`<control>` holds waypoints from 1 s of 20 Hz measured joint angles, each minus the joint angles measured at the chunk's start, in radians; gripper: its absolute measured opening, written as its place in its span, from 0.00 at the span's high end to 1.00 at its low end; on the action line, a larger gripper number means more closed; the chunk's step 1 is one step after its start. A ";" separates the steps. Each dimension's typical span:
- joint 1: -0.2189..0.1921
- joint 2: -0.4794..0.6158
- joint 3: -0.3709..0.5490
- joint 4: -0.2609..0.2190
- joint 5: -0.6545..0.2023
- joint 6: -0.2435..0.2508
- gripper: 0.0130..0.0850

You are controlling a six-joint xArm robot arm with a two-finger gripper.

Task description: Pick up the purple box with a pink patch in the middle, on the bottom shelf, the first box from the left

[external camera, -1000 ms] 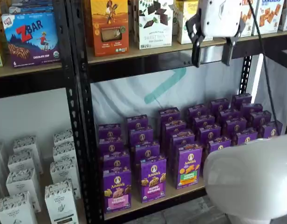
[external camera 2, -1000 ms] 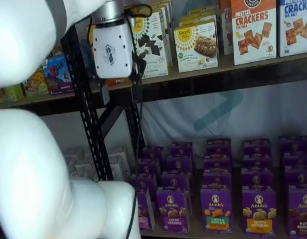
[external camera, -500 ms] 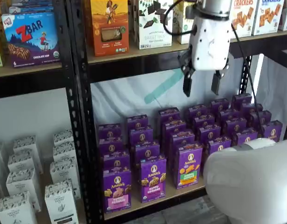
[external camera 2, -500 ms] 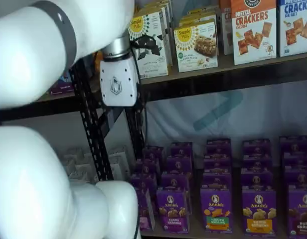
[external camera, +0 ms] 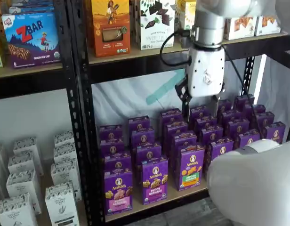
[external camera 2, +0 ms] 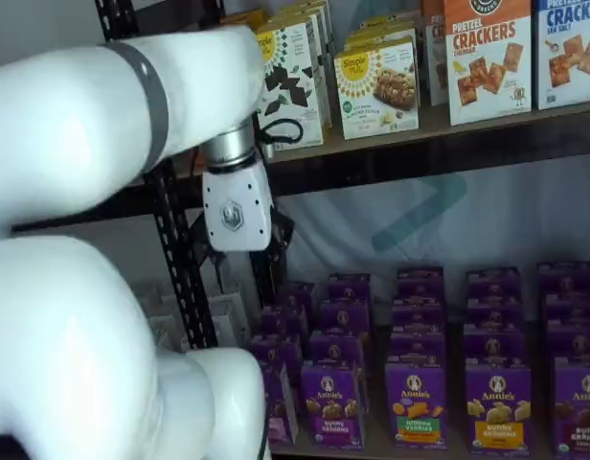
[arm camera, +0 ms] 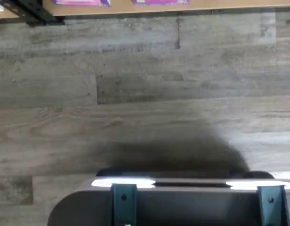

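- Since a second ago, the claw (external camera: 199,109) has come down from the upper shelf's level to hang in front of the rear rows of purple cartons; the cartons have not shifted.
- Nearest the camera in a shelf view, a bulky white arm segment (external camera: 253,183) fills the 5 o'clock corner and hides the right end of the bottom shelf (external camera: 149,203).
- The wrist view looks down on grey wood-grain floor (arm camera: 145,94), with a dark mount (arm camera: 173,207) and its teal brackets at one edge and a strip of shelf board with pink-banded box edges at the opposite edge.
- The purple box (external camera: 118,191) stands upright at the front of the bottom shelf, the leftmost of the front row, just beside the black upright (external camera: 84,117); its pink label band faces out.
- At its 3 o'clock, just beside it, stands a purple carton with a purple band (external camera: 154,180), and beyond that one with an orange-green patch (external camera: 191,167).
- The claw's white body (external camera: 205,70) hangs at about 1 o'clock from the purple box, well apart from it and touching no carton.
- Its two black fingers (external camera: 186,104) point down, spread with a plain gap between them and nothing in it.
- In a shelf view the claw (external camera 2: 239,251) shows beside the black upright, above the cartons.
- Farthest back, the upper shelf (external camera: 135,54) carries orange, white and dark-patterned cartons.
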 joint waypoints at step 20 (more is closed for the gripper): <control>0.083 0.174 0.261 0.001 -0.422 0.064 0.00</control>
